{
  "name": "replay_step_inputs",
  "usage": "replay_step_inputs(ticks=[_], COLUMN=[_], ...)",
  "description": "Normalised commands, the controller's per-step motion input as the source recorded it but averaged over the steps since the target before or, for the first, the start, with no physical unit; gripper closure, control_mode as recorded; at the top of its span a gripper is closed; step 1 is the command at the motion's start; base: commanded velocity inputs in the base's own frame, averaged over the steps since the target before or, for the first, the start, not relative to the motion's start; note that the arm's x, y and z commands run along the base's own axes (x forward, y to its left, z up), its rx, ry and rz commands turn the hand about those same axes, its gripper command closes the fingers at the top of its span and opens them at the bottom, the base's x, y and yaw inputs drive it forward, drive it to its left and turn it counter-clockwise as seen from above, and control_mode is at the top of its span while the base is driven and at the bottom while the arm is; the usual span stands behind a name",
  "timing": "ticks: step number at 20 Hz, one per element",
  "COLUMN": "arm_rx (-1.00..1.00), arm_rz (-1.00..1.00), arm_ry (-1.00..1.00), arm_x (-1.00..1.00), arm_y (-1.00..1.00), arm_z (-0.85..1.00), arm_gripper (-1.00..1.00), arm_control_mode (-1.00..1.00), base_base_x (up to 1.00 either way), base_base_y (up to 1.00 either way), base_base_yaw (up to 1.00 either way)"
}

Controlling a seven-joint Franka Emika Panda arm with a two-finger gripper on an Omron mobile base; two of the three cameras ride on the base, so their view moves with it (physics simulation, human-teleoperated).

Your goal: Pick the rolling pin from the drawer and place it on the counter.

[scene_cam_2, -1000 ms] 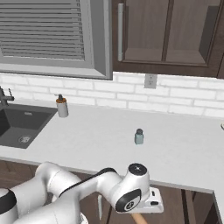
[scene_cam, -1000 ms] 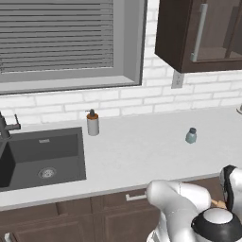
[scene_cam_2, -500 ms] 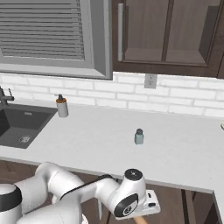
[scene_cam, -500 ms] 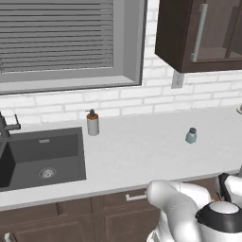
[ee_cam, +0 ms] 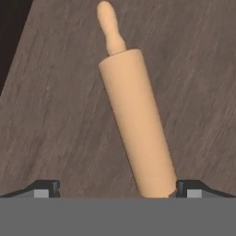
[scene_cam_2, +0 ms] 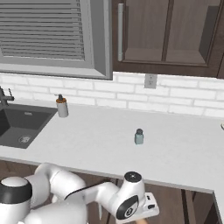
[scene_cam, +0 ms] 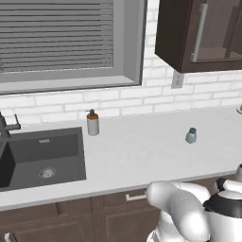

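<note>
Dark brown wooden drawer (ee_cam: pixel 55 115) floor holds slim tan wooden rolling pin (ee_cam: pixel 136 122); claw (ee_cam: pixel 117 189) spread wide, empty, pin off-centre near one fingertip, could roll away on closing

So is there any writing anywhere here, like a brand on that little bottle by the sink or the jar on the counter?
None can be read. The soap dispenser by the sink, the small shaker jar, the wall outlet and the rolling pin in the drawer all show plain surfaces with no lettering, numbers or signs.
</note>
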Motion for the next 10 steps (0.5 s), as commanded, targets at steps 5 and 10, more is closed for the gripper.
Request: replay_step_inputs(ticks=[5, 10], arm_rx=[0.00, 0.00], arm_rz=[0.02, 0.01], arm_ry=[0.05, 0.02], arm_x=[0.00, 0.00], arm_y=[-0.08, -0.18], arm_z=[-0.20, -0.14], arm_gripper=[-1.00, -1.00], arm_control_mode=[-1.00, -1.00], base_base_x=[0.00, 0.00], base_base_y=[0.00, 0.00], base_base_yaw=[0.00, 0.00])
